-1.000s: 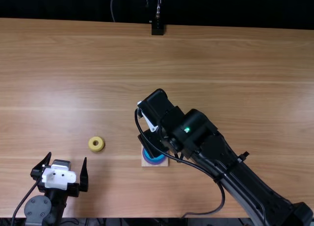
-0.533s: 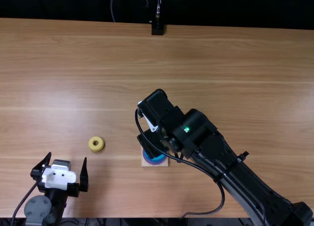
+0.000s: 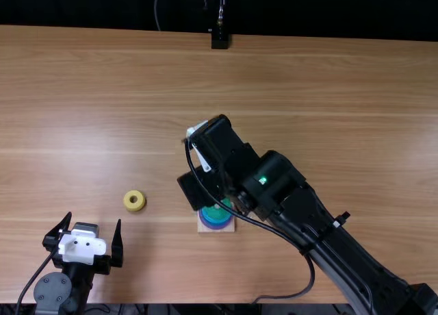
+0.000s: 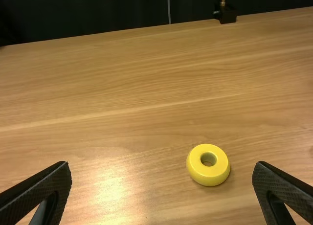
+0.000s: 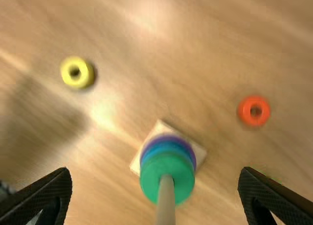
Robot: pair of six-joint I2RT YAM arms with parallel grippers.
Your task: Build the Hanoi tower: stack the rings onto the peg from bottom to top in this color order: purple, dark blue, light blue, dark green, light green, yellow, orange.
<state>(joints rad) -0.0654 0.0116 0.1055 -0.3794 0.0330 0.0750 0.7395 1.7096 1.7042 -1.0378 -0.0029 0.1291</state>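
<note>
I've got the right gripper [image 3: 205,163] over the peg [image 5: 166,200], fingers spread, green ring [image 5: 166,171] uppermost there. Left gripper [image 3: 94,219] is spread too; yellow ring [image 4: 210,179] and orange ring [image 5: 252,120] sit on the counter [image 3: 328,89].

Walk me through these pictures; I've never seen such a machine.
The machine is two black robot arms at a wooden table, each ending in a two-fingered gripper. The top view comes from a fixed camera above the near edge; the other two come from cameras on each arm's wrist.

The left gripper is open and empty. The right gripper, also open and empty, is over an upright peg on a square base. Around the peg are purple, blue and, on top, green rings.

A yellow ring and an orange ring lie loose. Something green peeks out by a right finger, too hidden to name.
</note>
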